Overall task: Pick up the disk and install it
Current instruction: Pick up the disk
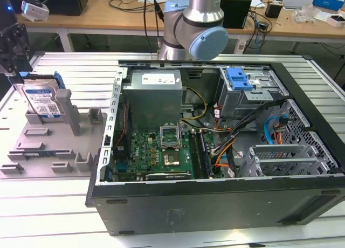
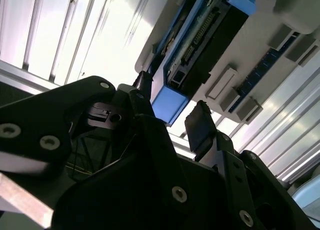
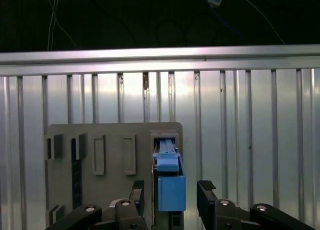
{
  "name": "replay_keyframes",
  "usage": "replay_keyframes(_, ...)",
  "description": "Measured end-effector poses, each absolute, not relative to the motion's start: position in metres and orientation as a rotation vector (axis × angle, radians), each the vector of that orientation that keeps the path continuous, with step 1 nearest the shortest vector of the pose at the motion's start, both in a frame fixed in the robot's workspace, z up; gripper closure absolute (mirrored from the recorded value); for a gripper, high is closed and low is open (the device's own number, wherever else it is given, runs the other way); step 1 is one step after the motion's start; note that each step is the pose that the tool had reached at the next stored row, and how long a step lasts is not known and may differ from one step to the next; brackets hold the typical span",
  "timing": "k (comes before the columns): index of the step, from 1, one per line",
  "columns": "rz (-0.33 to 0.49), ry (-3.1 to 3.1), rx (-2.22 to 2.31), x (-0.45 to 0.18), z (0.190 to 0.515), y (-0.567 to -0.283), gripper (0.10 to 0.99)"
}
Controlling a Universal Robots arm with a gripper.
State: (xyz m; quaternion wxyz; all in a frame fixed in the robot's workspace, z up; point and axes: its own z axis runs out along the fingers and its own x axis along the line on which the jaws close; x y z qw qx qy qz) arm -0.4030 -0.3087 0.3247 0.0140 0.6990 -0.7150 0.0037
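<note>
Currently the tool hangs over the disk, released, with its jaws spread. In the first wrist view the fingers stand one on each side of the disk's blue carrier frame, and a bare gap shows on both sides. Nothing is gripped. In the second wrist view the blue end of the frame lies between the two dark fingers. One finger sits so close to the frame there that I cannot tell from that angle whether it touches.

Disk location: on edge in a slot of the grey fixture. The fixture lies on the ribbed metal table at the exterior view's left, right beside the open computer case. The label faces the exterior camera. The lower edge is sunk in the slot and partly covered by a fixture post.

Exterior view: the tool's black body is cut off by the picture edge, and its fingertips are hard to make out above the disk. The arm is cut off at the top. Inside the case are a grey power-supply box, a green board, and a blue latch piece on the drive cage. The interior under the cage is in view, with cables and metal brackets.
</note>
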Motion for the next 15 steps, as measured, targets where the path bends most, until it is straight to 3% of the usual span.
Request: replay_keyframes(15,0.012,-2.223,2.18,-0.404,0.31,-0.309,0.545)
